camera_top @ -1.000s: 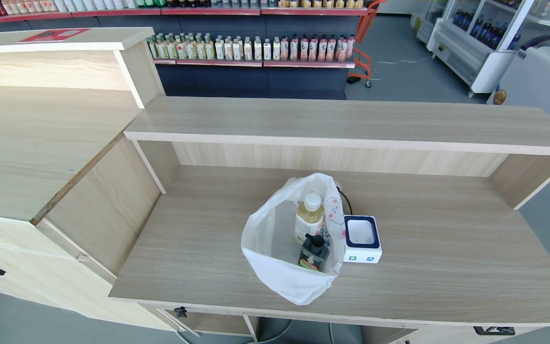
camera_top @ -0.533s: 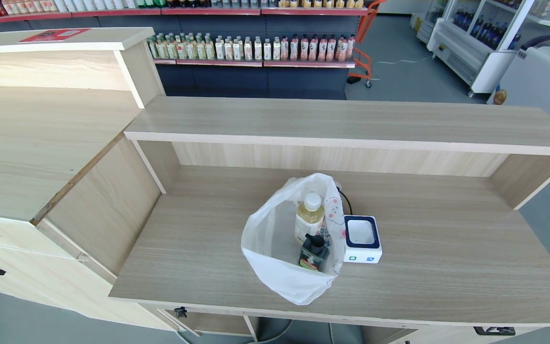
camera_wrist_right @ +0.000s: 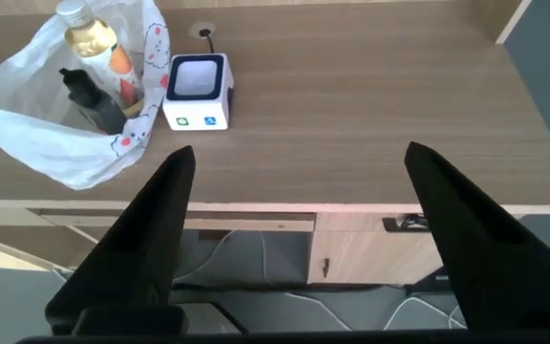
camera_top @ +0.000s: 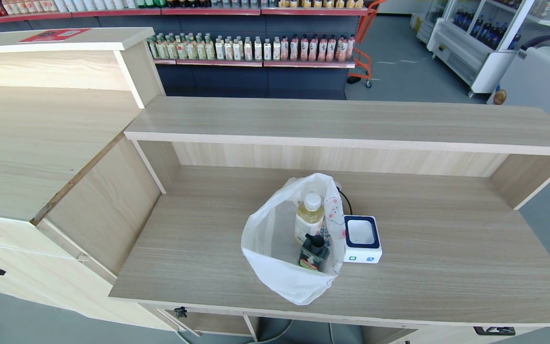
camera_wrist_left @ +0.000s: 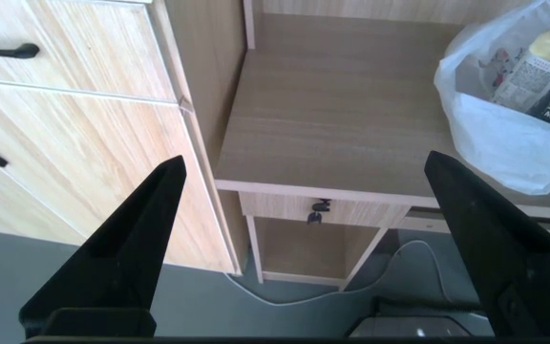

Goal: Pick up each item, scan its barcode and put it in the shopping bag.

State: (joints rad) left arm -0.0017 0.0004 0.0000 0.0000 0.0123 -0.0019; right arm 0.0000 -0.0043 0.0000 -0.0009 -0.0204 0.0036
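A white plastic shopping bag stands open in the middle of the wooden counter. Inside it stand a yellow drink bottle with a white cap and a dark bottle with a black cap. The bag and both bottles show in the wrist views too. A small white barcode scanner with a dark blue rim sits right beside the bag. My left gripper hangs open below the counter's front left corner. My right gripper hangs open before the counter's front edge, short of the scanner.
A raised shelf runs along the counter's back. A taller wooden cabinet with drawers stands at the left. A black cable leads back from the scanner. Store shelves with bottles and coolers lie beyond.
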